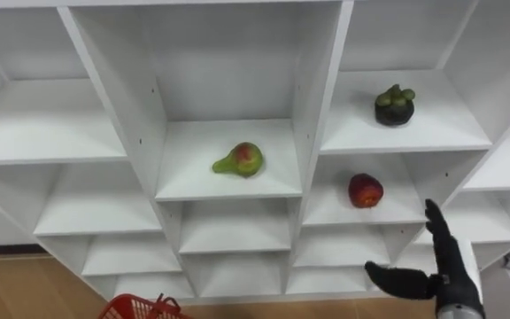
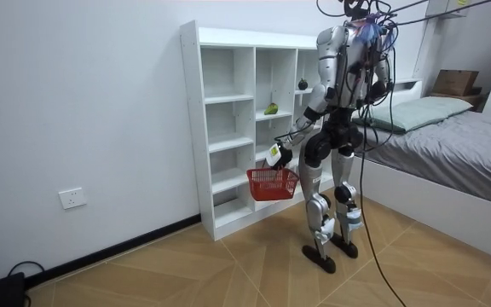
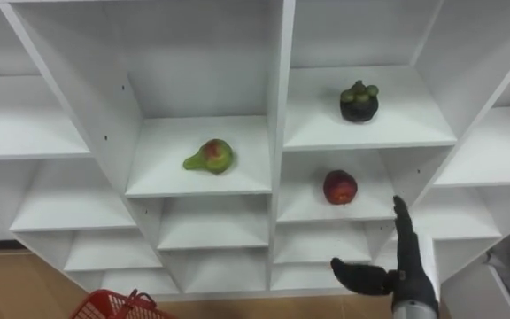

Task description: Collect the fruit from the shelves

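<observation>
A green-and-red pear (image 1: 240,159) lies in the closet's middle compartment. One column to the right, a dark mangosteen (image 1: 394,105) with a green cap sits on the upper shelf, and a red apple (image 1: 366,190) rests on the shelf below it. My right hand (image 1: 445,266) is raised below and right of the apple, open, fingers straight up and thumb out, holding nothing. A red basket (image 2: 273,182) hangs from my left hand (image 2: 279,156) in front of the closet; its rim (image 1: 144,307) shows at the lower left of the left eye view.
I stand close to the white closet (image 2: 228,128), facing it, on a wooden floor. Its other compartments (image 1: 47,120) hold nothing. A bed (image 2: 450,136) lies to my right, at the room view's right. A wall socket (image 2: 72,198) sits low on the wall.
</observation>
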{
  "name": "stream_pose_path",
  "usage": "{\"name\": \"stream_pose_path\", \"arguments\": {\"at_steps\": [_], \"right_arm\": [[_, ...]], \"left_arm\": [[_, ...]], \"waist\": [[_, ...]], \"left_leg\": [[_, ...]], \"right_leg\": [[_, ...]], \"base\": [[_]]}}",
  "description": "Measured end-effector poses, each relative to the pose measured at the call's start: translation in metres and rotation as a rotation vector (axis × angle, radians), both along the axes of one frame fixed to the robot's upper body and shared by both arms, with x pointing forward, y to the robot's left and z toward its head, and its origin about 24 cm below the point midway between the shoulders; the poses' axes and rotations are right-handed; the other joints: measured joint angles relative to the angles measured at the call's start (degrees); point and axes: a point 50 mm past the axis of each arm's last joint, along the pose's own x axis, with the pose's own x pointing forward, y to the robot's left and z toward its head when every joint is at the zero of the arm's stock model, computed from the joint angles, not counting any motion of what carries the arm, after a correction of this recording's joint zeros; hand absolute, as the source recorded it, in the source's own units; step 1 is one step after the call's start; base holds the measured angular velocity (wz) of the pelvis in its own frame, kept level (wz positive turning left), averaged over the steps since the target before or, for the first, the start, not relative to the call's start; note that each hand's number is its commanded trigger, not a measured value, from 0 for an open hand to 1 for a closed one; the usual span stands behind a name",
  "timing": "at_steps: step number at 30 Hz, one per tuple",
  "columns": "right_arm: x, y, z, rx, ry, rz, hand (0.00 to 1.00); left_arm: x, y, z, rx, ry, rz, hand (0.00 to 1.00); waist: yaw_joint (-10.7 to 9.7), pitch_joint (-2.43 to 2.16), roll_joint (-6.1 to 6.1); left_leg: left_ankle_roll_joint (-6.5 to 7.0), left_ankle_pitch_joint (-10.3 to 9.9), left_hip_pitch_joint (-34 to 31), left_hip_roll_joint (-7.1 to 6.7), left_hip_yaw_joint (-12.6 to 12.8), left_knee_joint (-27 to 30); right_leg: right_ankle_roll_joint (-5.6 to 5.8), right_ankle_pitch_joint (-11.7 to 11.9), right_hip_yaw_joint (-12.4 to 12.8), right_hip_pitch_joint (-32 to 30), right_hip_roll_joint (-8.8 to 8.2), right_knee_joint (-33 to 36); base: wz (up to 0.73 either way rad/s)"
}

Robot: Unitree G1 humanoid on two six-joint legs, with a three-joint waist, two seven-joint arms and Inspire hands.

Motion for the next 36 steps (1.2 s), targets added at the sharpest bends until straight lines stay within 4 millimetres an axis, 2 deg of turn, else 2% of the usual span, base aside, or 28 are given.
{"name": "stream_pose_path", "arguments": {"at_steps": [4,7,11,14,19,30,36], "right_arm": [[0.012,0.008,0.032,-0.014,-0.176,0.019,0.0],[0.016,0.014,0.043,-0.01,-0.247,0.034,0.0],[0.017,0.017,0.044,-0.006,-0.256,0.053,0.0],[0.026,0.02,0.051,-0.001,-0.296,0.061,0.0],[0.039,0.025,0.078,0.0,-0.434,0.064,0.0],[0.041,0.019,0.081,0.036,-0.446,0.054,0.0],[0.046,0.019,0.085,0.071,-0.463,0.059,0.0]], "left_arm": [[0.001,-0.002,0.0,-0.005,-0.013,-0.016,1.0],[0.003,-0.004,0.0,-0.013,-0.021,-0.016,1.0],[0.003,-0.004,0.0,-0.014,-0.019,-0.023,1.0],[0.002,-0.004,0.0,-0.019,-0.016,-0.027,1.0],[0.004,-0.005,0.0,-0.026,-0.019,-0.032,1.0],[0.003,-0.005,0.0,-0.029,-0.015,-0.033,1.0],[-0.002,-0.004,-0.002,-0.034,0.016,-0.028,1.0]], "waist": [[0.2,-0.01,0.04],[0.1,0.0,0.04],[0.3,-0.04,-0.06],[0.3,-0.01,0.02],[0.4,-0.01,0.0],[1.6,0.05,-0.05],[1.9,0.3,-0.58]], "left_leg": [[0.01,0.0,0.0,0.07,0.8,0.0],[0.02,0.0,0.0,0.06,0.8,0.0],[0.02,0.0,-0.3,0.05,0.8,-0.1],[0.05,0.1,-0.4,0.06,0.9,-0.2],[0.04,0.1,-0.3,0.11,1.0,-0.1],[0.04,0.1,0.1,0.12,1.2,-0.1],[-0.02,0.1,0.1,0.16,0.9,-0.1]], "right_leg": [[0.02,0.0,0.9,-0.4,0.08,0.0],[0.02,0.0,0.9,-0.4,0.07,0.0],[0.04,0.0,1.0,-0.7,0.07,0.0],[0.04,0.0,1.4,-0.9,0.09,0.1],[0.04,0.0,1.9,-1.0,0.18,0.0],[0.04,0.0,2.4,-0.6,0.19,0.0],[0.02,0.0,1.6,-0.4,0.23,0.0]], "base": [[-0.09],[-0.01],[0.0],[-0.01],[0.0],[-0.01],[0.02]]}}
